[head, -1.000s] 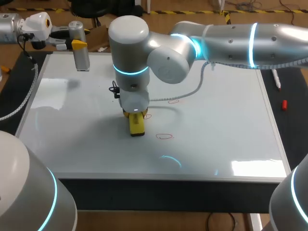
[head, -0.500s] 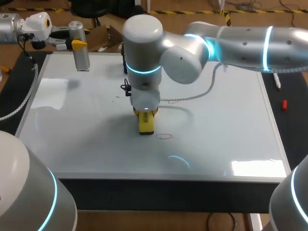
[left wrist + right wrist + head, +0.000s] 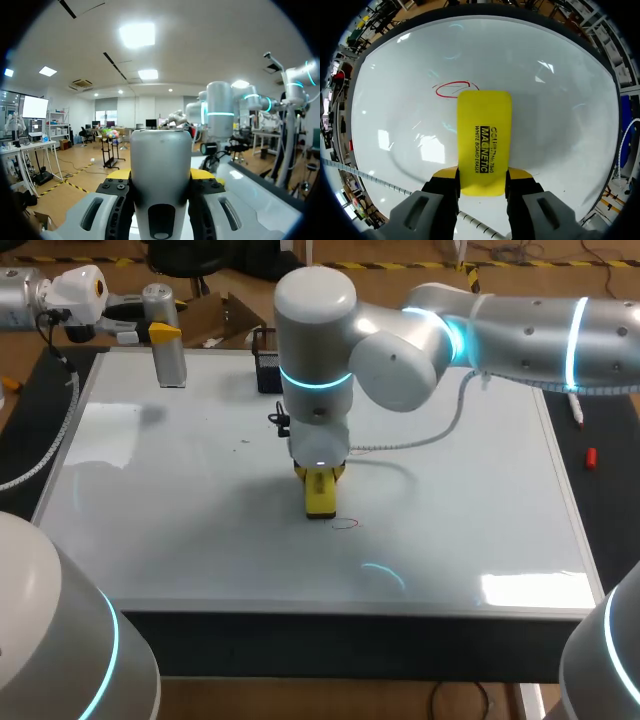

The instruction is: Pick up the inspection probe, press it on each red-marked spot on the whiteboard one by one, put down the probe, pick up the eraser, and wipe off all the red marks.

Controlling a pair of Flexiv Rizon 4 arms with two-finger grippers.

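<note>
Right claw [image 3: 482,172] shifted right; eraser [image 3: 484,135] clamped within, red mark [image 3: 453,89] just ahead.

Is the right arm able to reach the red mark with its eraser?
Probably yes: the right gripper holds the eraser on the whiteboard, and the red mark lies just ahead, nothing between.

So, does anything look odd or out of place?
One thing: the probe is not put down; the left fingers hold it upright at a far corner of the whiteboard, while the right fingers hold the eraser on it.
</note>
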